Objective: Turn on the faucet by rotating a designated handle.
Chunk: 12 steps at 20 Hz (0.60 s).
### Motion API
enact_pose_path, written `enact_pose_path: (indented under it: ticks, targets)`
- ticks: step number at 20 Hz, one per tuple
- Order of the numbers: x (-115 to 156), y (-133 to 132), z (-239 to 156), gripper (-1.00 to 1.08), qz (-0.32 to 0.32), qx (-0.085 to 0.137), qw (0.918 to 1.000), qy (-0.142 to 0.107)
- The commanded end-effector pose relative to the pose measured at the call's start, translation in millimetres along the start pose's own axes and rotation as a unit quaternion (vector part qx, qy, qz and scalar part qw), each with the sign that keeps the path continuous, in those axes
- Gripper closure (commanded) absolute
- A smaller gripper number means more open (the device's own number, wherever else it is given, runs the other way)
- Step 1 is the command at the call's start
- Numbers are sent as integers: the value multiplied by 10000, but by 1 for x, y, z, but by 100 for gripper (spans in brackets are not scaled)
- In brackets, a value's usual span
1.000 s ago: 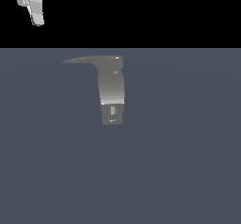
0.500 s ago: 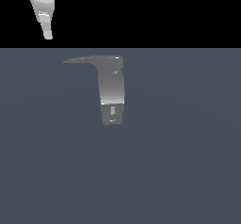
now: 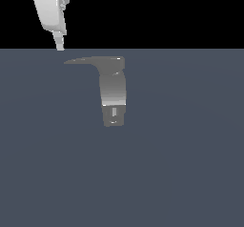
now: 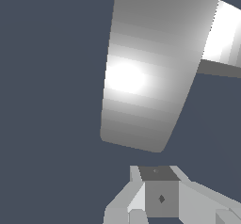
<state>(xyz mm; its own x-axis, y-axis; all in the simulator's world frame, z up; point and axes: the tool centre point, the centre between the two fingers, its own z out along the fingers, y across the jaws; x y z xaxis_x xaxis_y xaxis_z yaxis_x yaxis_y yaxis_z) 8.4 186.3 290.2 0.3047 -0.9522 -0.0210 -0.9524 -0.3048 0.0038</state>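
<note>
I am hovering my gripper (image 3: 60, 44) at the upper left of the exterior frame, just above and beside the handle (image 3: 88, 60) tip, presumably to push it sideways. My jaws are appearing narrow in the wrist view, nothing between them. The faucet (image 3: 113, 91) is standing at frame centre on the grey surface (image 3: 190, 164). Nothing is obstructing the approach.

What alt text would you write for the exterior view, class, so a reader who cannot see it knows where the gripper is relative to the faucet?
A small grey faucet stands on a flat dark surface, its thin handle pointing toward the exterior view's left. The white gripper hangs just above and beyond the handle's tip, apart from it.
</note>
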Motion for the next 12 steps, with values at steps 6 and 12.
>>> enact_pose_path:
  ticks: [6, 12]
  targets:
    - [22, -40, 21, 108, 834, 17, 9965, 61]
    - [40, -63, 33, 108, 1346, 28, 9908, 93]
